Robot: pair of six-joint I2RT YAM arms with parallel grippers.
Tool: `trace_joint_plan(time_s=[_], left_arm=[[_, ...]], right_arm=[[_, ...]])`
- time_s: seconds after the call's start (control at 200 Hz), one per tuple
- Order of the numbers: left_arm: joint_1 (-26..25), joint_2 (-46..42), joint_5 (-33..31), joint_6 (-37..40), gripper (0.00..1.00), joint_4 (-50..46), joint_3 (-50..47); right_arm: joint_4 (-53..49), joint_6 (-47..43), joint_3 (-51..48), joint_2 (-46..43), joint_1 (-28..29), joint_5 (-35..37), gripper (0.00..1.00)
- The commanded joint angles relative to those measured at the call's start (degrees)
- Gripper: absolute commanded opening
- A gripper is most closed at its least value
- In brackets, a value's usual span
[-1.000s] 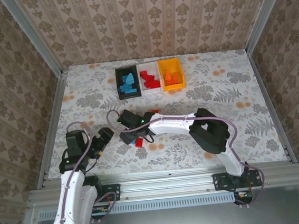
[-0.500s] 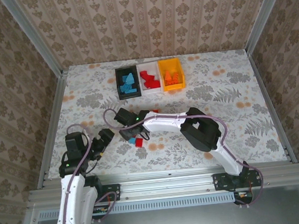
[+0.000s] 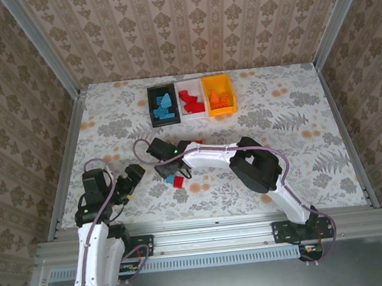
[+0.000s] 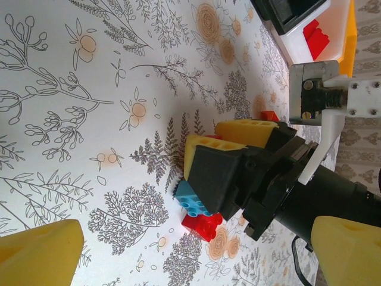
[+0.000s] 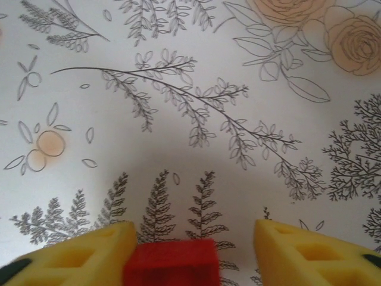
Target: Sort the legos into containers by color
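Floral tablecloth [image 3: 277, 121], wallpapered walls. At the far side I count three bins in a row: black bin [image 3: 151, 106] with blue bricks, white bin [image 3: 192, 116] with red, orange bin [image 3: 231, 95] with orange, all too bunched to count. I'm mid-pick. The right gripper [image 5: 193, 235] stands over a red brick [image 5: 172, 262], fingers apart, one touching it. Next I'd close and carry it to the white bin. I count three more loose: blue brick [image 4: 191, 199], second red [image 4: 202, 226], third red [image 4: 269, 115]. The left gripper [image 3: 132, 178] hangs wide open.

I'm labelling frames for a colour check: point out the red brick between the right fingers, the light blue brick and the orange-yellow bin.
red brick [image 5: 171, 262], right wrist view, its top face.
light blue brick [image 4: 191, 201], left wrist view, studded top.
orange-yellow bin [image 3: 222, 111], top external view, near wall.
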Motion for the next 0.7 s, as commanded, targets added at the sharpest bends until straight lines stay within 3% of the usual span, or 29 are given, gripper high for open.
trace_joint_plan(time_s=[0.0, 0.345, 0.695], left_arm=[[0.7, -0.4, 1.3, 0.3, 1.0, -0.2, -0.8], [1.0, -0.3, 1.5, 0.2, 1.0, 0.0, -1.0], [1.0, 2.3, 1.8, 0.1, 1.0, 2.4, -0.8]], right_arm=[[-1.7, 0.2, -0.3, 0.9, -1.4, 2.5, 0.5], [1.6, 1.1, -3.3, -1.9, -3.9, 5.6, 0.39], [3.8, 0.8, -6.1, -6.8, -5.5, 6.5, 0.34]])
